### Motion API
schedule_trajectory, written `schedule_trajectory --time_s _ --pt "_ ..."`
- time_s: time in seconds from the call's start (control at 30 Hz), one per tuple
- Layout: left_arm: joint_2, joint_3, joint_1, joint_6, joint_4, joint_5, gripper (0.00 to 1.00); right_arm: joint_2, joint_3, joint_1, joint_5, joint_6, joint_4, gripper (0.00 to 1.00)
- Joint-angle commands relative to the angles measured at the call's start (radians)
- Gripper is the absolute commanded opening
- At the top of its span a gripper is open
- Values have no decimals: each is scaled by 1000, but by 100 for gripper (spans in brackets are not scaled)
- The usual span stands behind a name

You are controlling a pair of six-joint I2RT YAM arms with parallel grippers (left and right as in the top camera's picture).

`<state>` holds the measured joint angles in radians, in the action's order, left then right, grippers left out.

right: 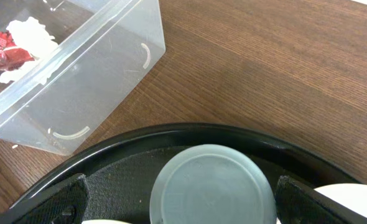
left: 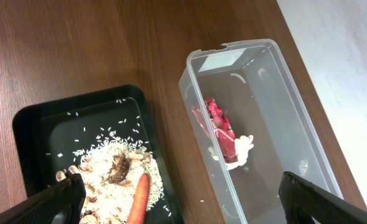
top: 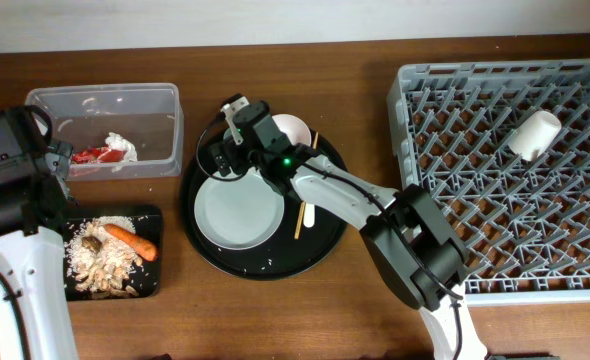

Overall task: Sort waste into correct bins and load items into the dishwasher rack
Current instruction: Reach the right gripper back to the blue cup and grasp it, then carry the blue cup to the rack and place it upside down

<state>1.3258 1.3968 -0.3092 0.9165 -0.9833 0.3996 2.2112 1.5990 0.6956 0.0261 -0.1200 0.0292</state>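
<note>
My right gripper [right: 183,208] is open, its fingers either side of an upturned light blue cup [right: 213,183] at the back of the round black tray [top: 200,250]; from overhead the gripper [top: 231,148] hides the cup. The grey plate [top: 237,210], pink bowl [top: 293,128], white utensil [top: 310,212] and a chopstick [top: 299,218] lie on that tray. A white cup [top: 533,133] lies in the dishwasher rack [top: 425,90]. My left gripper [left: 183,211] is open and empty above the gap between the clear tub [left: 264,56] and the black rectangular tray [left: 40,118].
The clear tub [top: 165,100] holds a red wrapper [left: 218,121] and a white napkin [left: 238,149]. The black rectangular tray [top: 155,290] holds rice scraps [top: 100,265], a carrot [top: 132,240] and a brown lump [top: 92,243]. The rack fills the right side.
</note>
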Motion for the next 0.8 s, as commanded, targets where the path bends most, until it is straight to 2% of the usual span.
schedule_trajectory --time_s 0.0,0.27,0.43,0.57,0.6,0.77 --pt "2 -3 -4 10 1 5 99 21 6 5 -20 12 0 98" --pt "2 -3 -4 10 1 5 99 36 6 4 -42 12 -4 97" --pt "2 -3 -4 10 1 5 99 36 6 5 -42 11 -12 76" --pt "2 -3 -4 10 1 5 99 35 26 3 -42 11 -19 72" --pt "2 -3 -4 10 1 5 99 34 39 1 -42 11 -14 68" --pt "2 -3 -4 10 1 5 99 23 166 -37 -41 11 117 61"
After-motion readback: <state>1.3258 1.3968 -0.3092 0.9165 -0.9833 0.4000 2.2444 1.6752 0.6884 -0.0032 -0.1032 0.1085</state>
